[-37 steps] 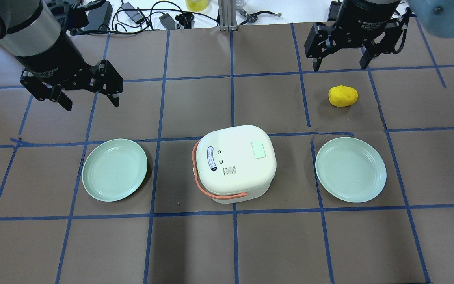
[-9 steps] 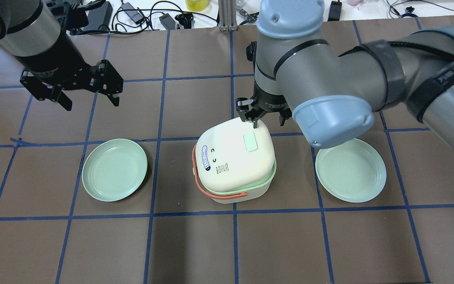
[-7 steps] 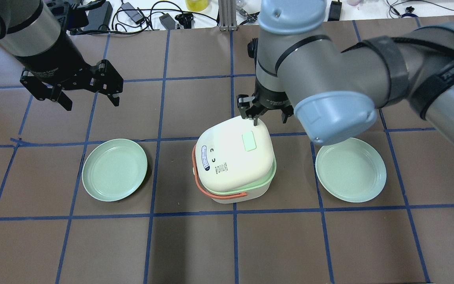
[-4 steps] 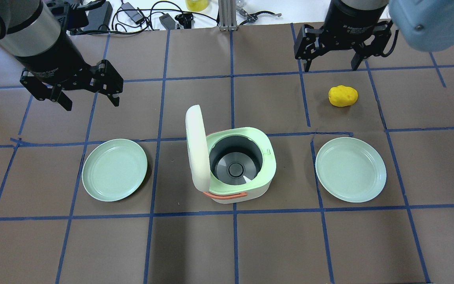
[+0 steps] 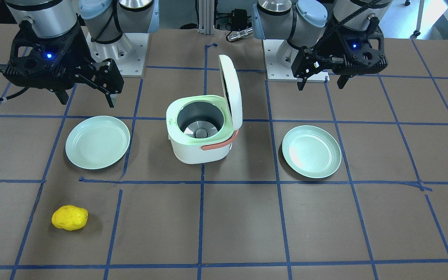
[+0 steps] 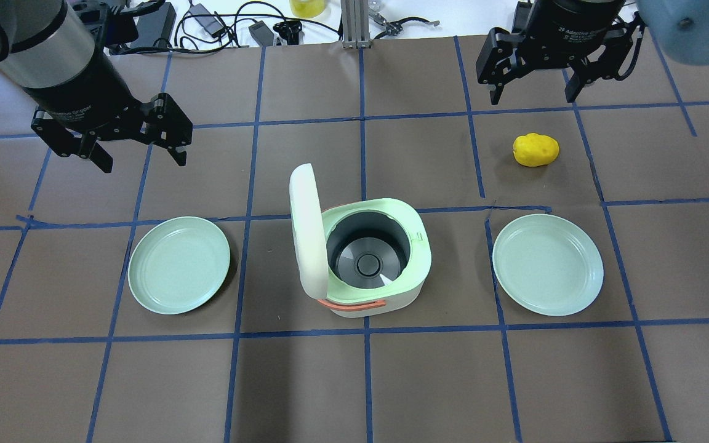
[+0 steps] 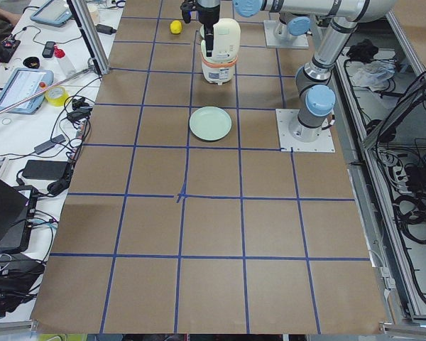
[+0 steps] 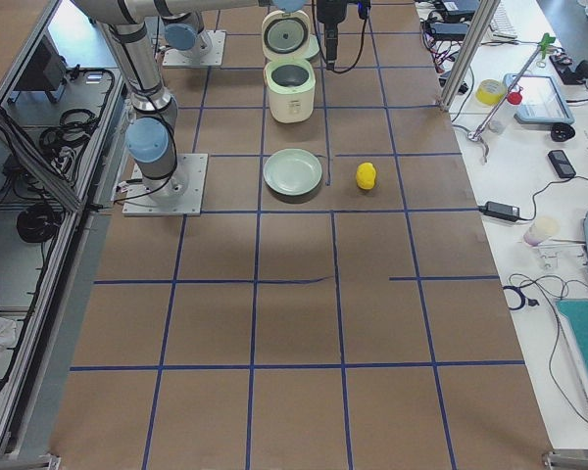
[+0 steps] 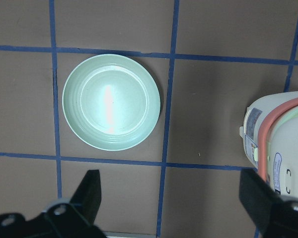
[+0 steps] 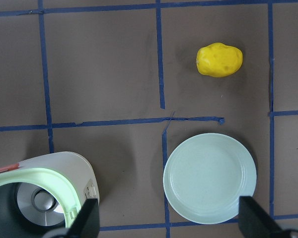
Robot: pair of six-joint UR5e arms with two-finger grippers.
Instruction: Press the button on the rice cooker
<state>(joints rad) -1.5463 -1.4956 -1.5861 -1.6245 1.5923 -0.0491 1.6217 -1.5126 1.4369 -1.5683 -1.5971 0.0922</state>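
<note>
Two wide-open hands above the far half of the table (image 6: 354, 381), both well apart from the rice cooker (image 6: 419, 246) at its middle. Left hand (image 6: 144, 161): fingers spread far apart, nothing between them, high over the brown paper beyond the left plate (image 6: 179, 264). Right hand (image 6: 533, 97): likewise spread wide and holding nothing, near the table's far edge, just beyond a yellow potato (image 6: 535, 149). Rice cooker open, lid (image 6: 305, 227) upright on its hinge at the side toward the left plate, pale green rim and dark grey inner pot (image 6: 354, 237) in plain sight of the overhead camera, a round silver disc at the pot's bottom. Orange handle (image 6: 351, 303) folded down around the hinge side. Button not to be made out in any view: lid's outer face turned toward the left plate and away from the overhead and front cameras, only its oval label (image 9: 278, 168) and small dark marks caught at the right edge of the left wrist picture. Right plate (image 6: 548, 264) on the cooker's other side, both plates pale green, each parted from the cooker by a strip of table. Potato alone in the square beyond the right plate, touching neither plate nor hand. Blue tape lines (image 6: 365, 375) in a grid across the table; black cables (image 6: 219, 24) along the far edge, off the paper.
</note>
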